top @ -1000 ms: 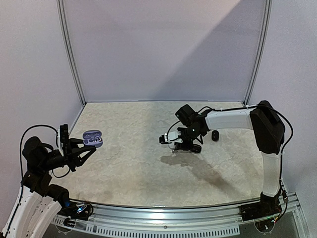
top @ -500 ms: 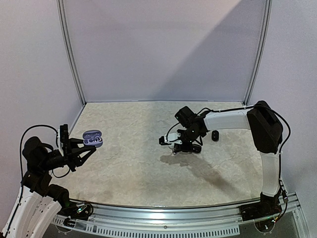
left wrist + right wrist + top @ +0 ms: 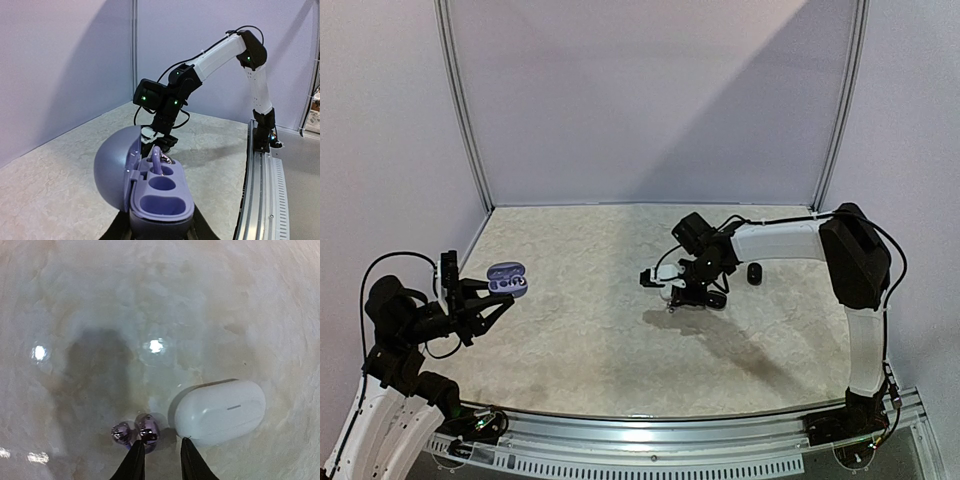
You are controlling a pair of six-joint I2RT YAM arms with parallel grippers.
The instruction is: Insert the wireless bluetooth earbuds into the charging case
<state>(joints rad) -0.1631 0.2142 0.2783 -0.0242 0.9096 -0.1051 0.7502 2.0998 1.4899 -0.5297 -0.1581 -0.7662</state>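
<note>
With the left gripper (image 3: 160, 231) clamping the charging case (image 3: 162, 200), the right gripper (image 3: 161, 452), parted and empty, should be centring over the purple earbud (image 3: 145, 429), avoiding the white case (image 3: 220, 410).

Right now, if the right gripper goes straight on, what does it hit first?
Likely the purple earbud, under one fingertip; the right gripper points down at the table. White case sits just aside. Depth unclear.

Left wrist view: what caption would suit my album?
Open purple charging case with one earbud seated; the right arm reaches down beyond.
</note>
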